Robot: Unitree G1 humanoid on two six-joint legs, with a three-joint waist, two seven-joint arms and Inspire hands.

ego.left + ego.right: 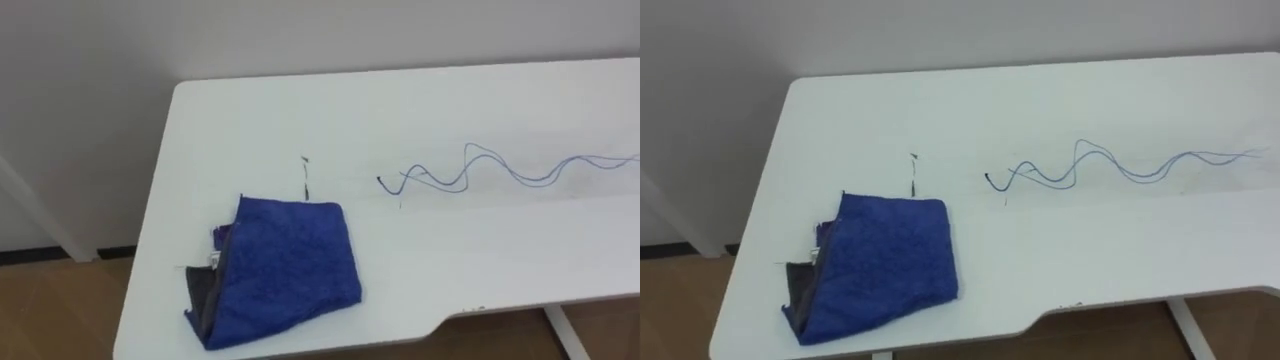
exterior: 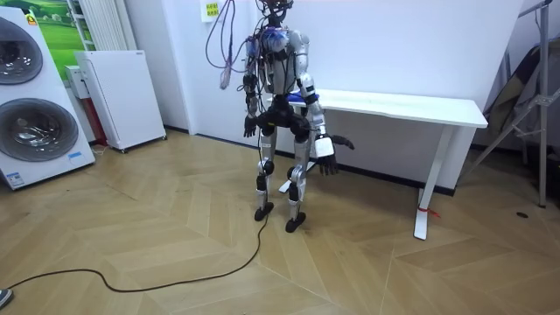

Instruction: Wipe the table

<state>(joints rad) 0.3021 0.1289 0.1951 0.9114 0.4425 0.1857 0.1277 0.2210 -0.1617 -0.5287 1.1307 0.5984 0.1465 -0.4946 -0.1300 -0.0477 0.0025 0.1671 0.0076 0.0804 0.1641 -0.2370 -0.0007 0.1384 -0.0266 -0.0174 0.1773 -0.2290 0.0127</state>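
Below the edge of the counter (image 2: 420, 107), your right robot hand (image 2: 325, 145) hangs with fingers loosely spread, holding nothing. Your left robot hand (image 2: 252, 128) hangs by the hip, and its state I cannot tell. Up and forward of both, one folded blue cloth (image 1: 280, 265) lies near the counter's left end, its long axis running roughly away from you. The left looks nearer. Right of the cloth is one blue scribble (image 1: 525, 180), and just beyond the cloth's far edge is one small dark mark (image 1: 305, 160).
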